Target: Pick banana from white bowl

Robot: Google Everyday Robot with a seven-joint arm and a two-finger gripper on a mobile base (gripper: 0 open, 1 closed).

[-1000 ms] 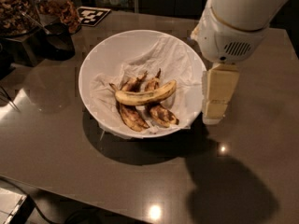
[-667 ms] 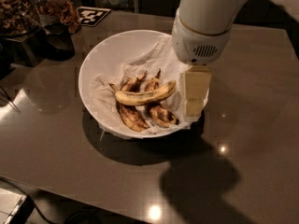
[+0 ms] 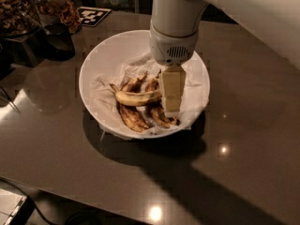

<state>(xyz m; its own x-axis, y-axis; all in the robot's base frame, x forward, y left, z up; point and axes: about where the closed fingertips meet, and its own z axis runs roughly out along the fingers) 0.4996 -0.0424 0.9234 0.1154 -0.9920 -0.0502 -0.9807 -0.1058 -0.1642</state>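
Note:
The white bowl [image 3: 101, 62] sits on the dark table, lined with crumpled white paper. The yellow banana [image 3: 137, 97] lies across two dark brown overripe bananas [image 3: 132, 118] in the bowl. My gripper [image 3: 172, 111] hangs down over the bowl's right half, its cream-coloured fingers pointing down at the banana's right end, which they hide. The white arm comes in from the top right.
Glass jars of nuts and snacks [image 3: 18, 8] stand at the back left, with a dark container [image 3: 58, 43] and a black-and-white marker tag [image 3: 93, 16]. The grey table [image 3: 253, 125] extends right and toward the front edge.
The arm and gripper have moved left, from beside the bowl's right rim to over the bowl, down at the banana's right end. The bananas have not moved.

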